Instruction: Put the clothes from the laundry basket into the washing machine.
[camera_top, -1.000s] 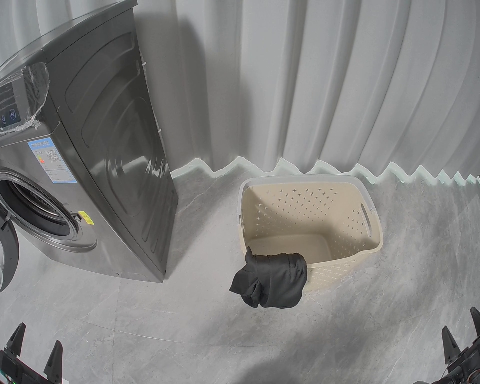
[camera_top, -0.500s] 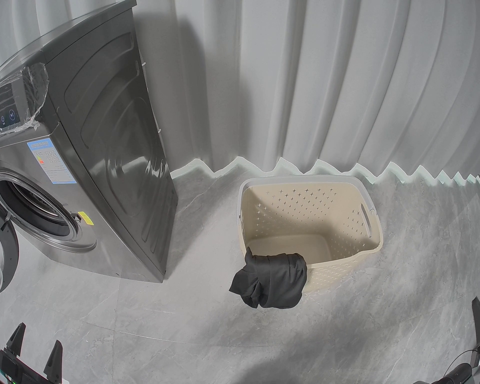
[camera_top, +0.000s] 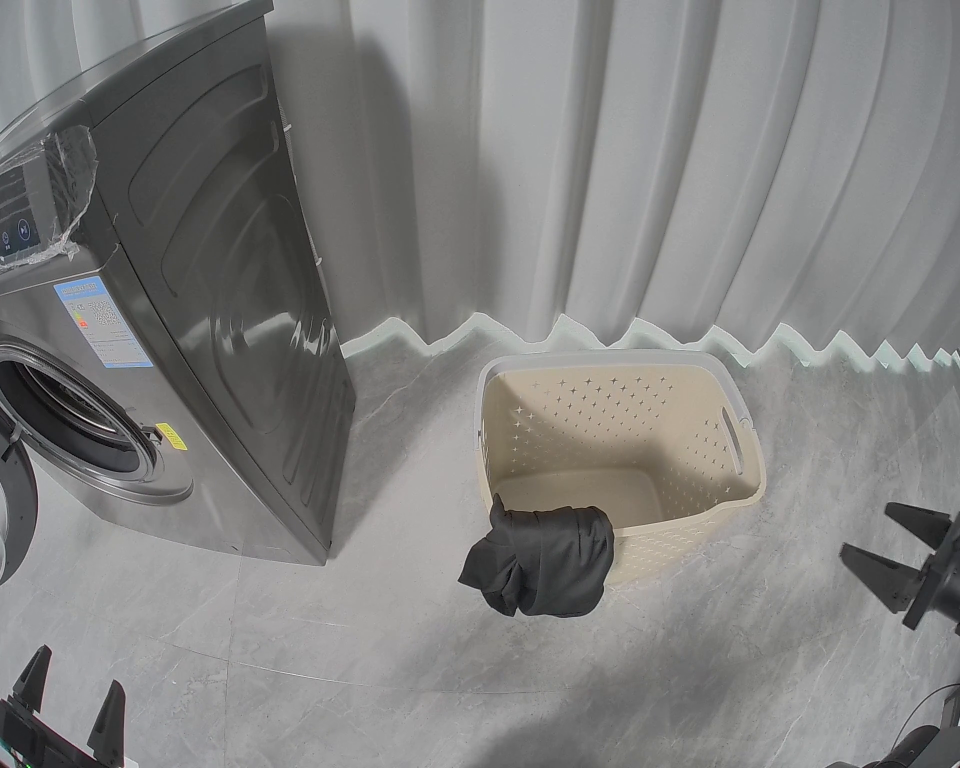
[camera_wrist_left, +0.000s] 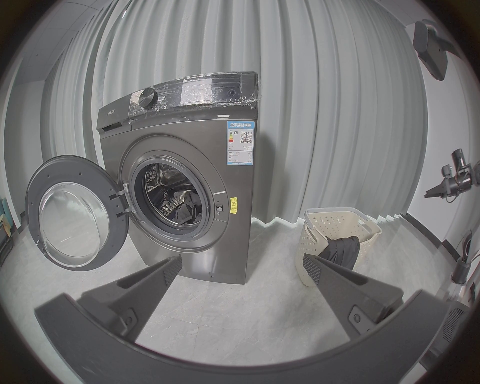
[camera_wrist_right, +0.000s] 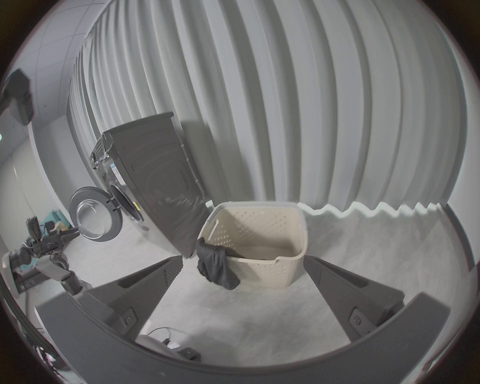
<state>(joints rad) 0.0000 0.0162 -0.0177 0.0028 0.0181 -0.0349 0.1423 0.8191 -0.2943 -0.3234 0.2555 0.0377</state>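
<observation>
Garment: dark cloth (camera_top: 540, 560) draped over laundry basket (camera_top: 600, 357) near rim.
Washer: washing machine (camera_top: 210, 300) left of basket, door (camera_wrist_left: 75, 212) open.
Left gripper (camera_top: 76, 668): spread wide, empty.
Right gripper (camera_top: 866, 530): spread wide, empty, right of basket.

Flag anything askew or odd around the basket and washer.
The dark garment hangs over the near rim of the laundry basket, mostly dangling outside rather than lying in it. Crinkled plastic film looks loose at the control panel corner of the washing machine. The door stands open, with dark clothes in the drum, as expected.
</observation>
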